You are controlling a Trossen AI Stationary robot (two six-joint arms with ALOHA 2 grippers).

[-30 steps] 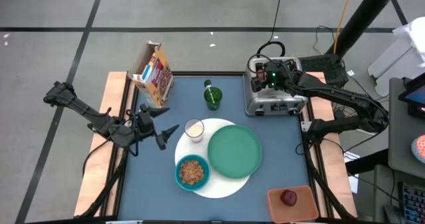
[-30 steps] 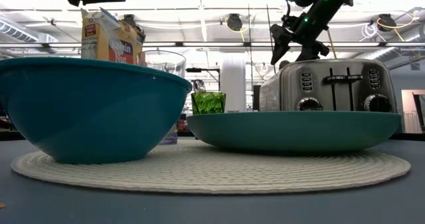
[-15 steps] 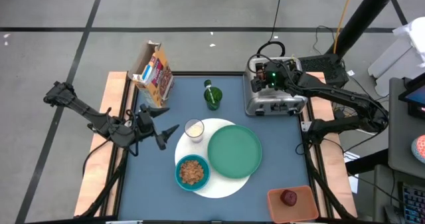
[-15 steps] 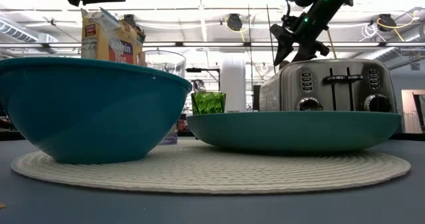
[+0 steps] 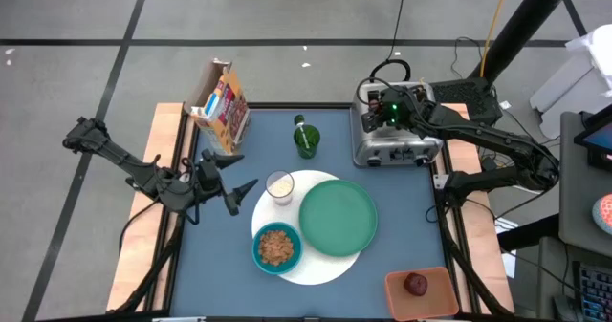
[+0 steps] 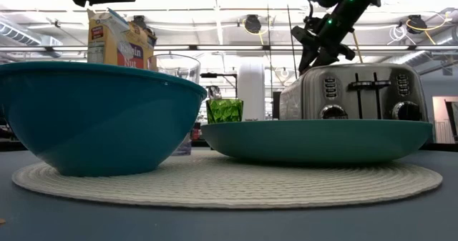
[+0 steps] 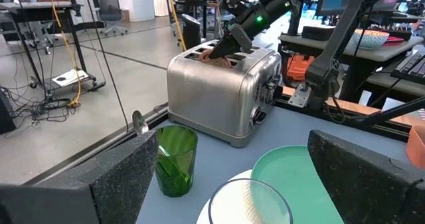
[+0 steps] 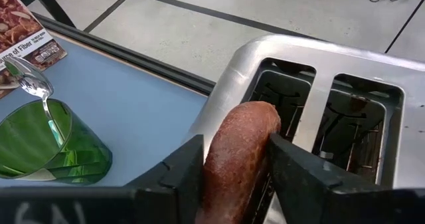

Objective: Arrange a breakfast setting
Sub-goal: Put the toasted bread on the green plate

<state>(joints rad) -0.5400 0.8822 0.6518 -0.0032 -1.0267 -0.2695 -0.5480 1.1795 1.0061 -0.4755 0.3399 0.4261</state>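
Starting with the biggest stuff, the worktop (image 5: 229, 255) has the white round mat (image 5: 320, 265) laid out near its front edge, so everything else clusters on it: the green plate (image 5: 338, 217) sits on the mat's right half, the teal bowl (image 5: 277, 247) with cereal on its left front edge, and the little milk glass (image 5: 279, 185) at its back left rim. Behind that stands the toaster (image 5: 394, 140), and that's where the action is: the right gripper (image 8: 236, 161) has its fingers clamped around the bagel (image 8: 238, 151), which stands edge-up in a toaster slot, my guess being it's headed for the empty plate. The green cup (image 5: 306, 140) with the spoon (image 8: 30, 81) stands left of the toaster. The left gripper (image 5: 234, 174) just waits left of the glass, fingers spread, nothing in them. The red fruit (image 5: 416, 284) sits in the tray (image 5: 394, 298) at the front right.
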